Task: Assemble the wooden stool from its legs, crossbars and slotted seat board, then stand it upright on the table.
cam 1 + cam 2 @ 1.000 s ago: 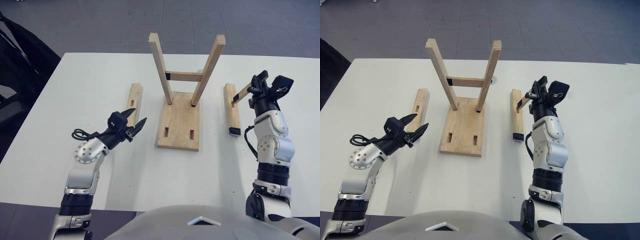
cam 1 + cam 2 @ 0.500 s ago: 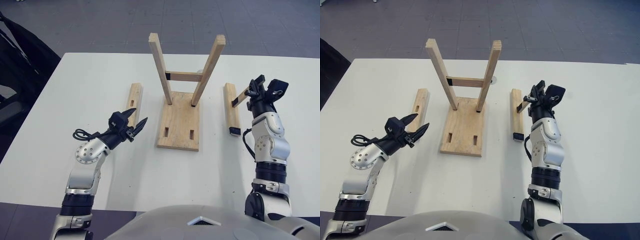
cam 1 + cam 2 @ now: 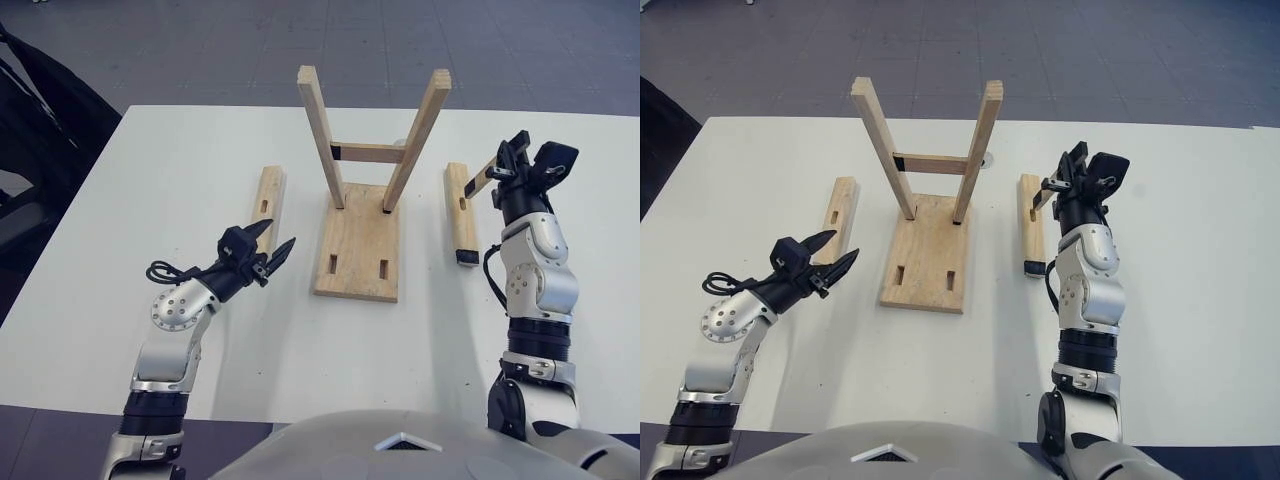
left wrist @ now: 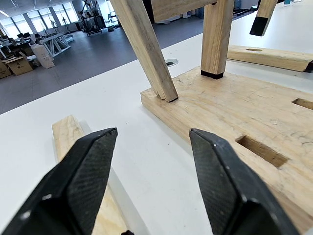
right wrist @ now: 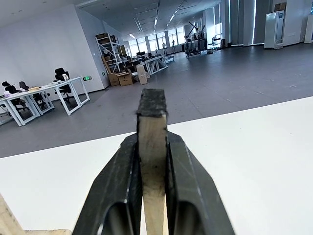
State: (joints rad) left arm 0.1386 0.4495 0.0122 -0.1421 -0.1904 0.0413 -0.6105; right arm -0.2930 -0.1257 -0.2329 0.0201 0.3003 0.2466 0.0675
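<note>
The slotted seat board (image 3: 355, 245) lies flat on the white table (image 3: 170, 160). Two legs (image 3: 322, 135) stand in its far slots, joined by a crossbar (image 3: 368, 152). A loose leg (image 3: 268, 198) lies left of the board. My left gripper (image 3: 280, 232) hovers open just before that leg's near end, with nothing between its fingers (image 4: 88, 171). Another leg (image 3: 459, 212) lies right of the board. A second crossbar (image 3: 480, 183) angles up from just above its slot. My right gripper (image 3: 505, 165) is shut on that crossbar's upper end (image 5: 152, 161).
The board's two near slots (image 3: 356, 266) are open. Bare tabletop stretches along the near edge and at the far left. The table's far edge runs just behind the standing legs, with grey floor beyond it.
My right gripper has moved a little farther away with the crossbar, and the right leg has slid slightly with it. The left arm has barely moved.
</note>
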